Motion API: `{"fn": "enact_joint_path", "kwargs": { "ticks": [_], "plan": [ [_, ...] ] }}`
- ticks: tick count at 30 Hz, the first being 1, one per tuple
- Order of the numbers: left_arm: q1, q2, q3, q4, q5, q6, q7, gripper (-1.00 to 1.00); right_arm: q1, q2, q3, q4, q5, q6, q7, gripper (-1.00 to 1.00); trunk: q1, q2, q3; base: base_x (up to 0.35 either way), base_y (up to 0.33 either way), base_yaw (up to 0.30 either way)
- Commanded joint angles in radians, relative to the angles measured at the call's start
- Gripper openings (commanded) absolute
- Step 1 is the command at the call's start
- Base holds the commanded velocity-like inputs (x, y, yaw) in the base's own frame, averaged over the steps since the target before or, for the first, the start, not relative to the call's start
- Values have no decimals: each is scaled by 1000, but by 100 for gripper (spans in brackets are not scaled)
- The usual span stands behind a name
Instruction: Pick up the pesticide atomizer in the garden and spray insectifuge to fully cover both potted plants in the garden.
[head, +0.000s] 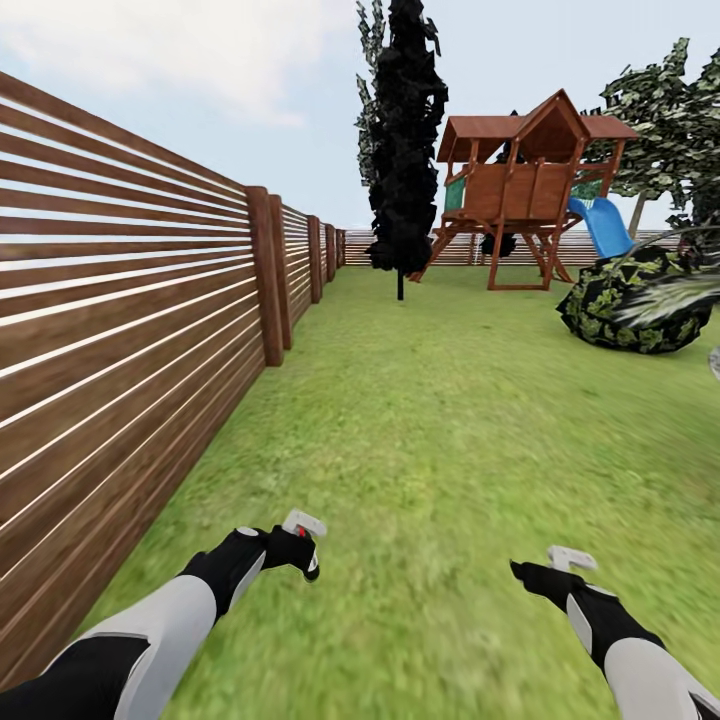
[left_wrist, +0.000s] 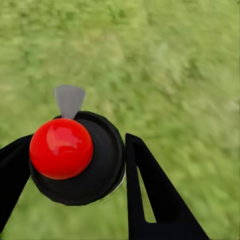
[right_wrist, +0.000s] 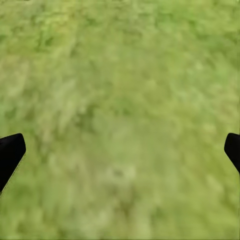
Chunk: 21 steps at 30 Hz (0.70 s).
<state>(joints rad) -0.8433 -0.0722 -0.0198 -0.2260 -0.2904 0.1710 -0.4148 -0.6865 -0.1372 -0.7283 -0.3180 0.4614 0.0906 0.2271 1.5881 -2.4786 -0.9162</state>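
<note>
Left gripper (left_wrist: 80, 165): fingers clamped the pale, dark-capped, red-dotted pesticide atomizer (left_wrist: 75, 155) over green lawn (head: 450, 420) | right gripper (right_wrist: 120, 150): fingers wide, empty | brown slatted fence (head: 120, 300) to the atomizer's left | nozzle aimed ahead, potted plants unsighted.

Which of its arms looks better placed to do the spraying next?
The left, most likely. Its end effector is shut on the pesticide atomizer, nozzle pointing out over the lawn. The right end effector hangs open with nothing in it.
</note>
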Motion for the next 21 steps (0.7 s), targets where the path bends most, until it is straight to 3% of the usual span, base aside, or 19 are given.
{"fn": "enact_joint_path", "kwargs": {
  "ticks": [1,21],
  "plan": [
    [0,0,-2,-3,1,7,-2,-100,-1,1,-8,-1,9,5,8,100,0,0,-1,336,0,0],
    [0,0,-2,-3,1,7,-4,-100,-1,1,-8,28,13,4,16,100,0,0,-1,336,0,0]
  ]
}}
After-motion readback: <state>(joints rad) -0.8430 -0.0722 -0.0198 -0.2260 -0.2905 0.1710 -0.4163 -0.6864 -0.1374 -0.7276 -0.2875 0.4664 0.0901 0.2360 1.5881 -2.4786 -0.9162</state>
